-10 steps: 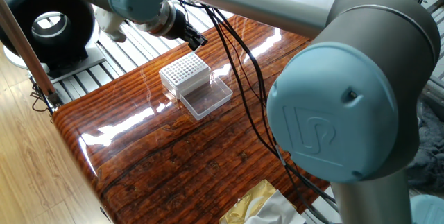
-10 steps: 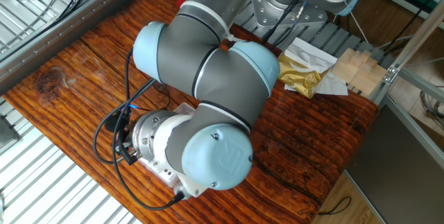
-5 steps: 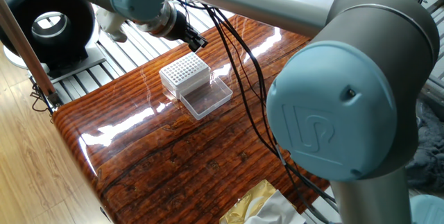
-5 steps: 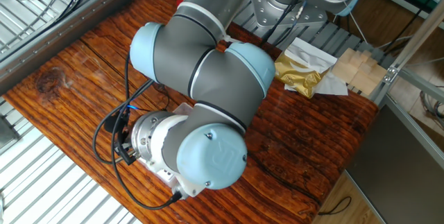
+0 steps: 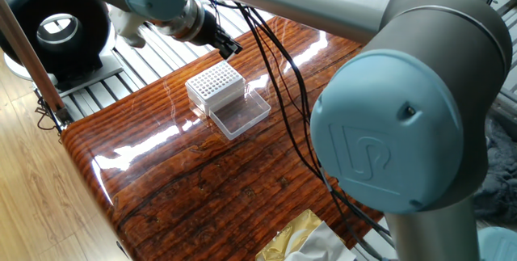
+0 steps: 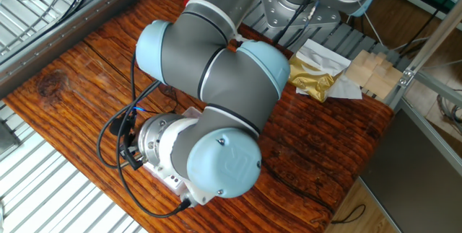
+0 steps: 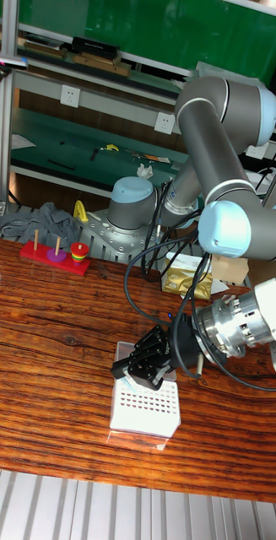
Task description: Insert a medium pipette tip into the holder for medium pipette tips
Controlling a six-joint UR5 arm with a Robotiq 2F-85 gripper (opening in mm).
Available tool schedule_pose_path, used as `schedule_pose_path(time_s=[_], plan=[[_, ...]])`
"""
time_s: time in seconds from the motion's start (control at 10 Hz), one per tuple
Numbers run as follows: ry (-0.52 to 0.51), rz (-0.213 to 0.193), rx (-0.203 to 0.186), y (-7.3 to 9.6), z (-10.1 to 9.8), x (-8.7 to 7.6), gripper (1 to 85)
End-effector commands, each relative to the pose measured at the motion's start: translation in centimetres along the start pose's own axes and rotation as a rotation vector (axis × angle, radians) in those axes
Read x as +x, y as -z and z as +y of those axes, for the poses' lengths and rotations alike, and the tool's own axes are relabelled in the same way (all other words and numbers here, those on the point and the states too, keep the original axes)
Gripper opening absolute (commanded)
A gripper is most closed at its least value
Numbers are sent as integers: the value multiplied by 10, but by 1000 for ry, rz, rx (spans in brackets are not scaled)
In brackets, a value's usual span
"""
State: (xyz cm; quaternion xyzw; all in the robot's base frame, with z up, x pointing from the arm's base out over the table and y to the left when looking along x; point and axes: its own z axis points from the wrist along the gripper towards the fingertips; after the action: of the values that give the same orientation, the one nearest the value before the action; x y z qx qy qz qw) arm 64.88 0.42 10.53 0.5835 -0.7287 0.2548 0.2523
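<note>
Holder for medium pipette tips (image 5: 216,86) sitting on glossy wood-grain counter (image 5: 186,188), approx. mid-counter in one fixed view; white grid top w/ many small holes facing up, clear hinged lid (image 5: 241,113) flipped open and lying flat on counter at holder's 4 o'clock. In tall fixed view, holder (image 7: 146,396) near front edge of counter (image 7: 53,337), grid visible, clear base below.

End effector (image 5: 228,48) at holder's 12 o'clock in one fixed view, above it and apart, not touching grid. In tall fixed view, end effector (image 7: 142,361) dark, angled down toward 7 o'clock, tips just above holder's top at its far edge. Open/closed state: closed; pipette tip not discernible in any view.

In other fixed view, arm's big grey/blue joints cover most of holder; only white corner (image 6: 173,181) peeking out at 7 o'clock below wrist. End effector partly hidden there.

Black cables (image 5: 279,75) draped from wrist across counter. Gold foil packet (image 6: 312,80) w/ white paper near robot base, approx. 2 o'clock of arm in other fixed view. Red ring-stacking toy (image 7: 56,252) at far left of counter, 10 o'clock of holder in tall fixed view. Black round fan-like unit (image 5: 58,31) off counter at 10 o'clock in one fixed view.
</note>
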Motion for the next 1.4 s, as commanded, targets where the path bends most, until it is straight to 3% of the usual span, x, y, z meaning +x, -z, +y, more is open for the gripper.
schedule_pose_path(time_s=[0.0, 0.3, 0.6, 0.8, 1.0, 1.3], plan=[[-5, -1, -12, 3, 1, -4, 10], [-12, 35, 11, 2, -6, 4, 10], [-30, 119, 17, 3, -8, 23, 10], [-20, 184, -1, 3, -7, 33, 10], [-5, 264, 9, 5, -11, 44, 10], [-4, 315, -2, 3, -7, 53, 10]])
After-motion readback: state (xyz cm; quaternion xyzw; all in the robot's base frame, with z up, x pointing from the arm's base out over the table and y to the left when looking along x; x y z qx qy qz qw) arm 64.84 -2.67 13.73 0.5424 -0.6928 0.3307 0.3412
